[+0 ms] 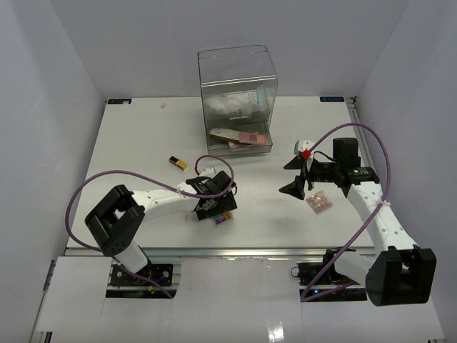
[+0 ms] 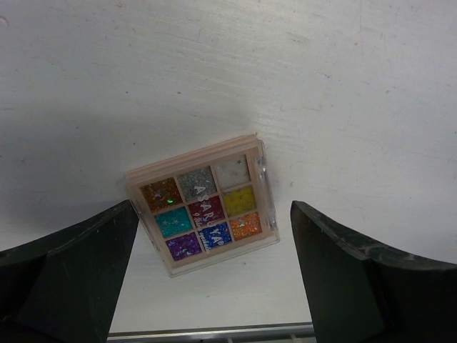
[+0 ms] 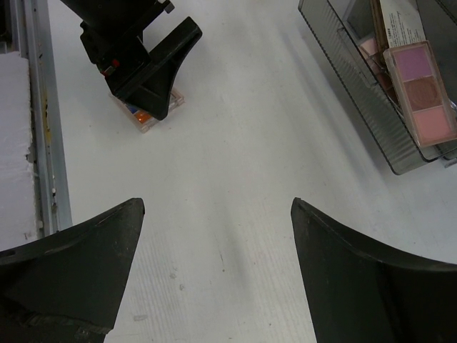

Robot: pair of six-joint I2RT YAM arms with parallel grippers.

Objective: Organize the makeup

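Right now the left gripper [image 2: 214, 211] hangs straight over the glitter palette [image 2: 203, 204] at the desk's [image 1: 143, 136] near edge. Its jaws are spread wide and empty, and the near-square case lies between them, turned slightly off their line. The right gripper [image 3: 218, 204], also wide and empty, is farther off; silver lettering crosses the pans, too broken to read.

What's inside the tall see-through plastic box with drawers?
Top drawer: white packets. Open bottom drawer: a pink three-shade palette lying over other makeup, mostly hidden beneath it.
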